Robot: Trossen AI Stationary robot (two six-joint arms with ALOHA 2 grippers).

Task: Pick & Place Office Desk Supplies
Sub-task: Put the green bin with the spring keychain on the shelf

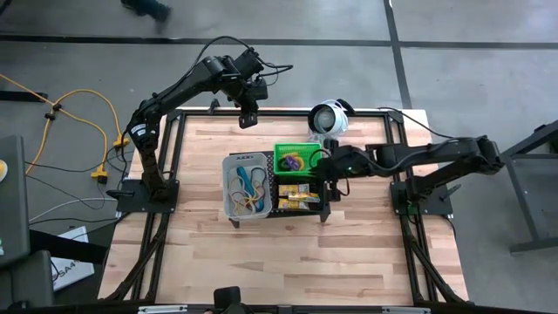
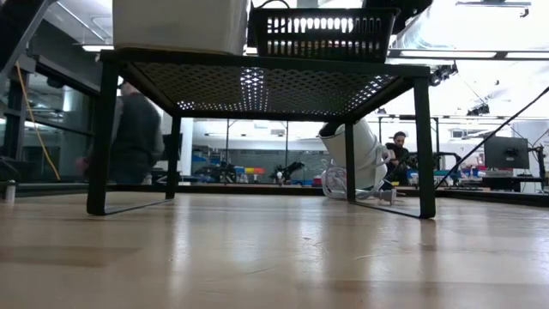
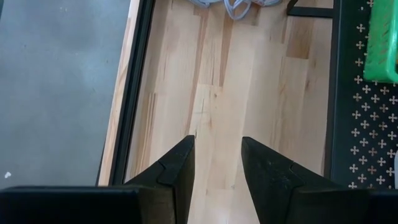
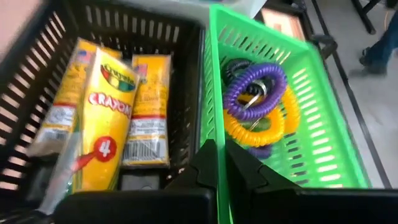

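Observation:
Three small bins stand side by side on the black perforated stand (image 1: pixel 324 205): a clear bin (image 1: pixel 247 185) with coloured bands, a green bin (image 1: pixel 295 159) and a black bin (image 1: pixel 299 196). The green bin (image 4: pixel 311 93) holds purple (image 4: pixel 255 84) and orange (image 4: pixel 261 127) coil loops. In the black bin (image 4: pixel 37 74) lie yellow crayon packs (image 4: pixel 106 106). My right gripper (image 4: pixel 221 163) is shut, right over the green bin's wall beside the black bin. My left gripper (image 3: pixel 217 155) hangs open over bare wood near the table's far left. My right gripper's shut fingertips (image 4: pixel 208 165) stand at the top of the green bin's wall (image 4: pixel 214 112) that faces the black bin, slanting down from the table's right side. Whether they touch the wall, I cannot tell.
A round white-and-silver device (image 1: pixel 329 118) with a cable sits at the far edge behind the stand. The stand's legs (image 2: pixel 101 137) rest on the table's middle. Bare wood lies along the near half (image 1: pixel 288 262). People move in the room beyond.

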